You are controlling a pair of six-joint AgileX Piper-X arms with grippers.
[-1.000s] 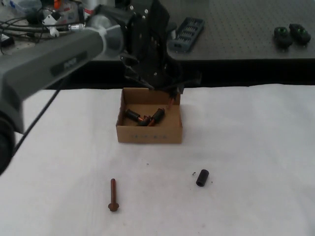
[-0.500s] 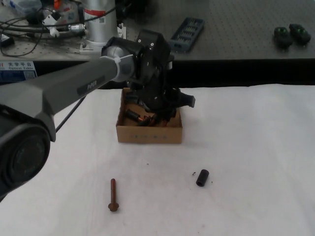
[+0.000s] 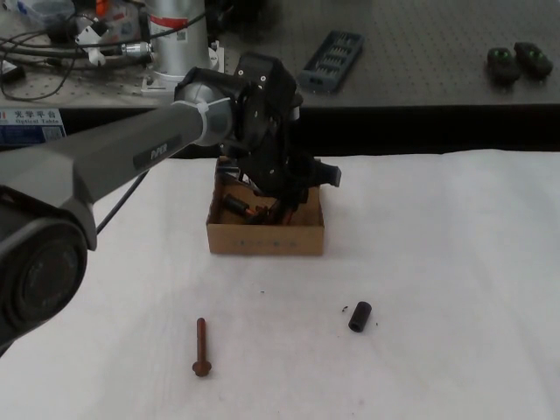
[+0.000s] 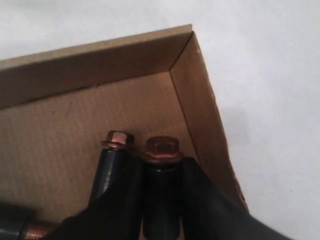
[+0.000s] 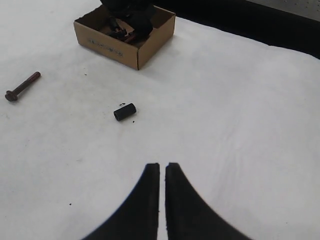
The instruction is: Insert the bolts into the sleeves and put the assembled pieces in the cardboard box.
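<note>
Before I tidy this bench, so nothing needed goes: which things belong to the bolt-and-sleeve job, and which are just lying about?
Job: cardboard box, assembled piece in left gripper, loose bolt, loose sleeve.
Lying about: blue rack, two dark knobs, cables.
</note>
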